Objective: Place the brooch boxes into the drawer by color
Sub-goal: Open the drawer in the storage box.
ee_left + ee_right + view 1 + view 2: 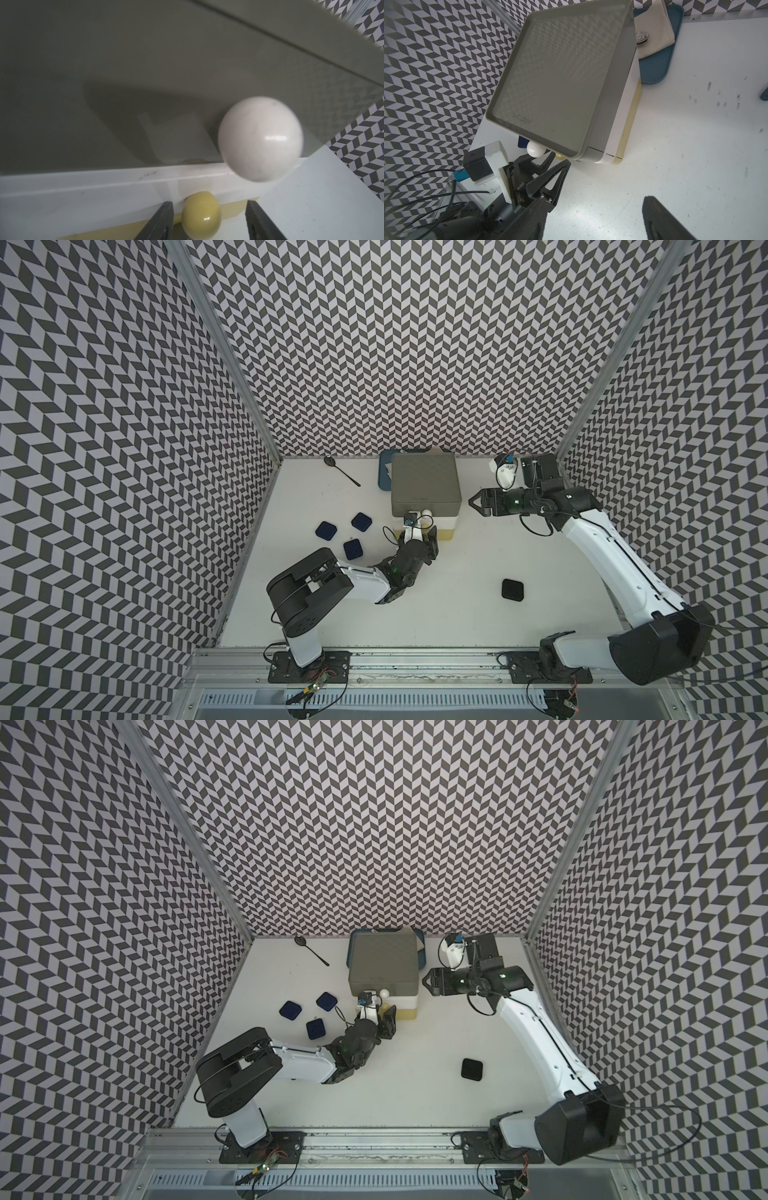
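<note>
I count four brooch boxes out on the counter (457, 614): three navy boxes (326, 530) (361, 521) (353, 549) in a loose cluster at the left, none touching another, and one black box (512, 589) alone at the near right. All four lie flat, the two farther navy ones turned corner-on and the other two nearly square; being rounded squares, they have no long axis.

There is one drawer chest (426, 483) at the far middle, with three tiers: grey on top, white below it, yellow at the bottom. Its knobbed fronts face the near side. All three drawers look shut, so I cannot see inside them.

Behind the chest sits one dark blue tray (656, 66) holding a beige cloth (654, 35) with a shiny rounded metal piece on it. One spoon (341, 471) lies at the far left, bowl at the far end, handle running near and right.

The left jaws are at the chest's front, set to either side of the yellow knob (201, 215) and not closed on it, with a gap showing on one side. The white knob (260, 138) is just above.

The right jaws hang wide and hold nothing, just right of the chest, pointing left at its side.
</note>
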Motion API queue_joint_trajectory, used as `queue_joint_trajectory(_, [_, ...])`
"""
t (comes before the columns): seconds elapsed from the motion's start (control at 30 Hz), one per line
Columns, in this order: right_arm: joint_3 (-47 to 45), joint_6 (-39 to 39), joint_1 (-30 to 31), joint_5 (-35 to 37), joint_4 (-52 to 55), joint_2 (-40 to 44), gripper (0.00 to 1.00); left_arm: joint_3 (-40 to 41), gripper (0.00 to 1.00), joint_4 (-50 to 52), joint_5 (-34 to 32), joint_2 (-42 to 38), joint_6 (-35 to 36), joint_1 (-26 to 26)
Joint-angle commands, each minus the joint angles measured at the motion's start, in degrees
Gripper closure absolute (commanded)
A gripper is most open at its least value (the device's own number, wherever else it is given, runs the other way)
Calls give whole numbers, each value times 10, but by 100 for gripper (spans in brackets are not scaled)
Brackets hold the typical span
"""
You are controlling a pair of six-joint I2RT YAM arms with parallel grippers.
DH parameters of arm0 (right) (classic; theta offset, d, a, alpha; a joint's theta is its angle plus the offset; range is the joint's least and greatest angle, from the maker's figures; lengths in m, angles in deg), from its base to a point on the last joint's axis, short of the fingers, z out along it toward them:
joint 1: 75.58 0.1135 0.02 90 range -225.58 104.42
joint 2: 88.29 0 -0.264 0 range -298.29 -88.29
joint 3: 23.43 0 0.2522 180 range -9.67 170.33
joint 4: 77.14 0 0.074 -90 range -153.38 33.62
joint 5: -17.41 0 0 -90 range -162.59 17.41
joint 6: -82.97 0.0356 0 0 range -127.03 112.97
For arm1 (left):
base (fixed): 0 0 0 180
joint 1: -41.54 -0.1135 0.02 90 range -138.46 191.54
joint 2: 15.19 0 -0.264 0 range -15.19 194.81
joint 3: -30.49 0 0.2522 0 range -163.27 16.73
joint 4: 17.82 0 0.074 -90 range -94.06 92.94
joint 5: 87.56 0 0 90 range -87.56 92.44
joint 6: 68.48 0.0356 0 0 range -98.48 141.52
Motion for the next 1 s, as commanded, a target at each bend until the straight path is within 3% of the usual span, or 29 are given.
queue_joint_trajectory(0.0, [15, -6, -3, -4, -24, 1, 23, -15, 44, 13, 2, 11, -2, -4])
queue_joint_trajectory(0.97, [19, -6, -3, -5, -23, 0, 23, -37, 75, 47, -8, 22, -17, -8])
